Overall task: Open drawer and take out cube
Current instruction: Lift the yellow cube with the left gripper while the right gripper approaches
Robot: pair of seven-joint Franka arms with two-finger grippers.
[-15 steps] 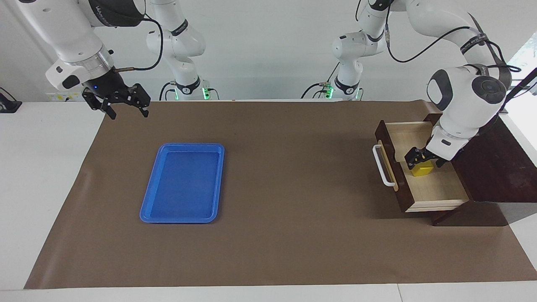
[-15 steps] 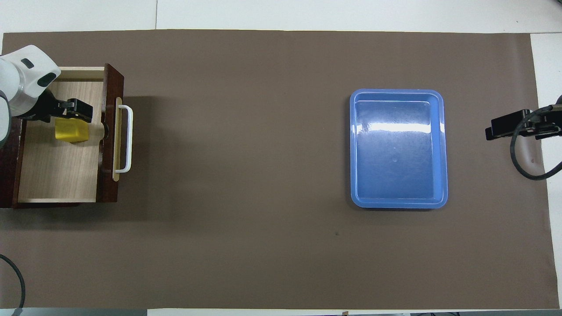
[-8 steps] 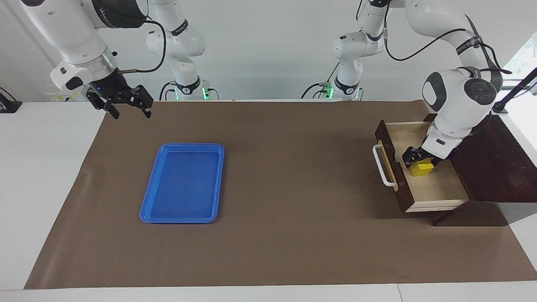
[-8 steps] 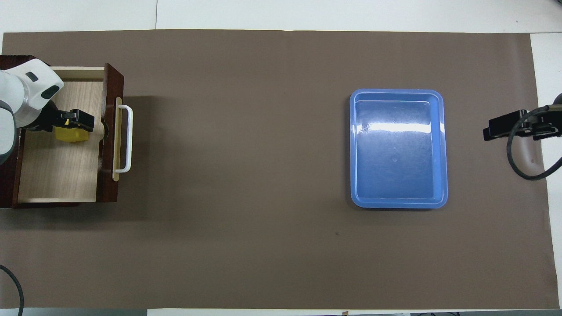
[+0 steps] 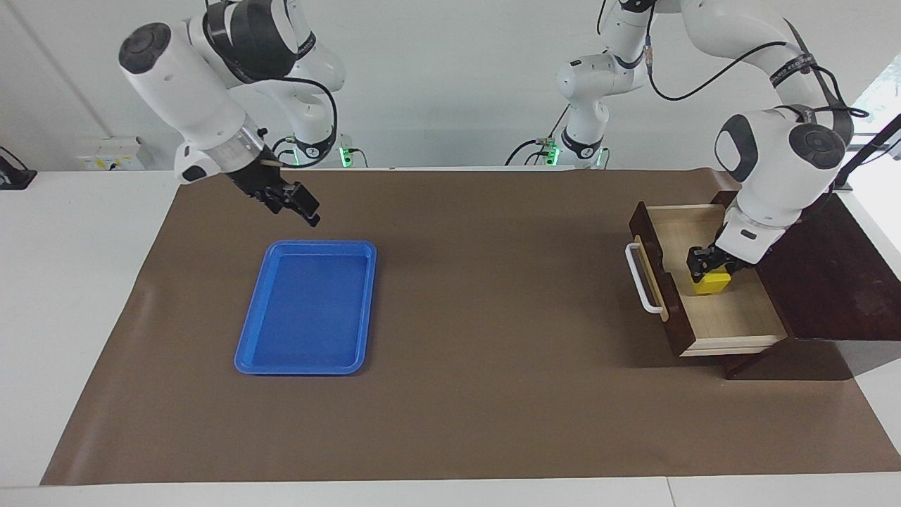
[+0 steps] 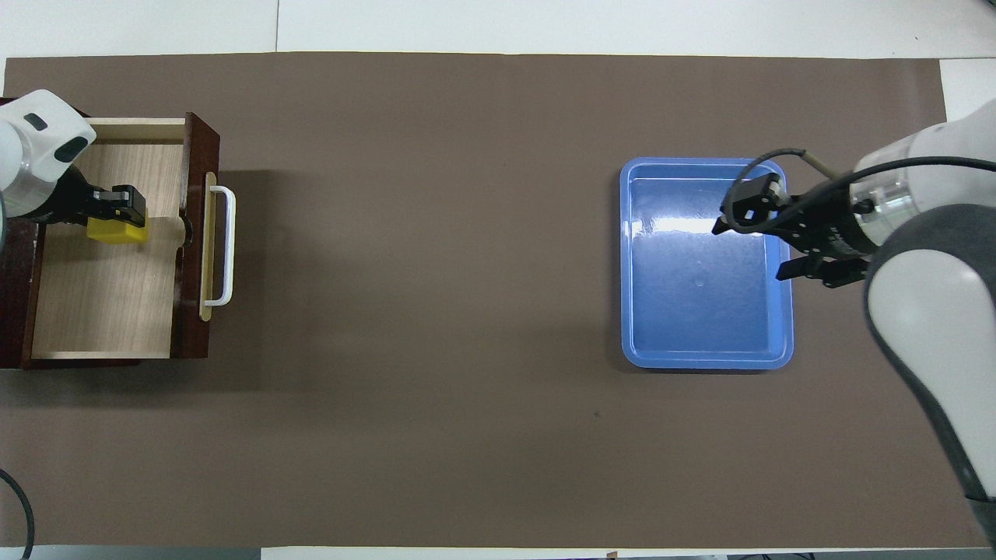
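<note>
The drawer (image 5: 735,317) of the dark brown box stands pulled open at the left arm's end of the table, its pale inside showing, also in the overhead view (image 6: 101,303). The yellow cube (image 5: 711,284) is inside it, near the drawer front (image 6: 115,232). My left gripper (image 5: 712,266) reaches down into the drawer and is shut on the cube's top (image 6: 117,208). My right gripper (image 5: 299,210) is open and empty, up in the air over the blue tray's edge (image 6: 748,253).
A blue tray (image 5: 303,310) lies empty on the brown mat toward the right arm's end (image 6: 700,311). The dark brown box (image 5: 838,282) stands at the table's edge. The drawer's white bar handle (image 5: 642,278) sticks out toward the table's middle.
The left gripper came down and closed on the cube, which shifted slightly toward the box. The right arm swung from the mat's end to over the tray's edge.
</note>
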